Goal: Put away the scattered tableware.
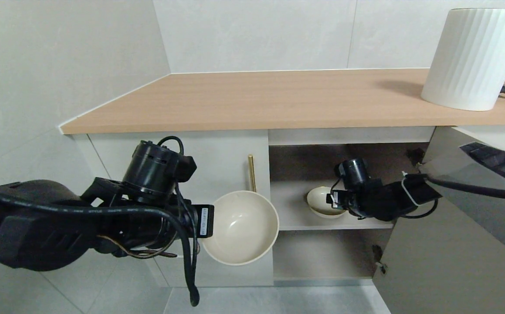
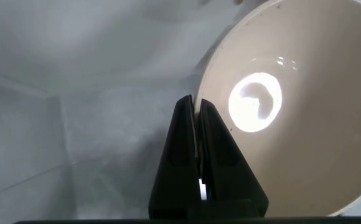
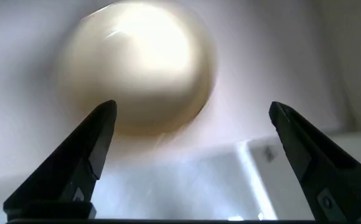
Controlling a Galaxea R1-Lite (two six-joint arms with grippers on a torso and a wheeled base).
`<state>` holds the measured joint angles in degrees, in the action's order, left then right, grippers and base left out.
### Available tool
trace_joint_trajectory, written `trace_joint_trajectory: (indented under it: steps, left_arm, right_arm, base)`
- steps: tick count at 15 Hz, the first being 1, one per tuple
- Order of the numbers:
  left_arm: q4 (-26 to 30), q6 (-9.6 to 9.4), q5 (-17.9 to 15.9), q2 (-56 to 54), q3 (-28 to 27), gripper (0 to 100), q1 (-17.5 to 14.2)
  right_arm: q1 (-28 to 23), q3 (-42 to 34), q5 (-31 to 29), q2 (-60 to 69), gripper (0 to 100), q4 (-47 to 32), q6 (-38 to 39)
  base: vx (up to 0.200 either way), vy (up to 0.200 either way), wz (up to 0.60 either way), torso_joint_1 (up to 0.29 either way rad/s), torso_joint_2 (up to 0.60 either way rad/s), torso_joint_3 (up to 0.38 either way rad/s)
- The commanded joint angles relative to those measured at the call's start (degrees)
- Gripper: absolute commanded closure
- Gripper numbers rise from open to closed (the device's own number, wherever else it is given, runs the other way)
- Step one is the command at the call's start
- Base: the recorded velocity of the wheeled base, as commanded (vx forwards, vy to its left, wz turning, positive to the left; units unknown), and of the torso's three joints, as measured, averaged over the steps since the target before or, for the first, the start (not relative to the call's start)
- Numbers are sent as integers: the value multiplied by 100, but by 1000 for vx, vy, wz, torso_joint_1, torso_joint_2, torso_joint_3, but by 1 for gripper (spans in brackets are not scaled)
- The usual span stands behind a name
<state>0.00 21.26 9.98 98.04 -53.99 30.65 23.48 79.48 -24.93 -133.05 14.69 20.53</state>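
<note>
As left fingers [image 2: 220,158] pinch bowl [image 1: 241,226], cabinet [image 1: 304,168] open

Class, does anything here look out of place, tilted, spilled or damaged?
Nothing spilled or broken. The left gripper pinches one bowl by its rim, tipped on edge, outside the cupboard. A second bowl sits on the shelf.

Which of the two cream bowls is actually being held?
The bowl before the closed door, its rim pinched by the left pincer; the other bowl sits free on the shelf.
</note>
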Motion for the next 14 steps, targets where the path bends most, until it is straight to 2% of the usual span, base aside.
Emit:
trace_joint_trajectory:
  steps: [1,3,4,7,10,12,14]
  left_arm:
    - [-9,1,135,330,-6,100,143]
    - [-9,-96,162,488,-173,100,381]
    - [-9,-113,162,523,-182,100,416]
    - [-26,-122,276,787,-270,100,565]
    - [-325,-61,461,1060,-243,100,855]
    - [-563,36,592,1121,-208,100,855]
    - [-571,62,601,1086,-217,100,855]
  right_arm:
    - [447,-829,296,1202,0,-19,4]
    - [790,-1172,296,1897,0,-115,-5]
    - [869,-1233,304,2064,0,-186,-5]
    - [1598,-1427,366,2986,0,-766,21]
    - [2029,-1471,401,3057,0,-968,83]
    - [2222,-1532,410,3048,0,-1038,83]
    - [2328,-1532,533,3004,0,-1170,83]
  base:
    - [0,0,0,0,0,0]
    - [0,0,0,0,0,0]
    - [0,0,0,0,0,0]
    - [0,0,0,0,0,0]
    - [0,0,0,0,0,0]
    - [0,0,0,0,0,0]
    - [0,0,0,0,0,0]
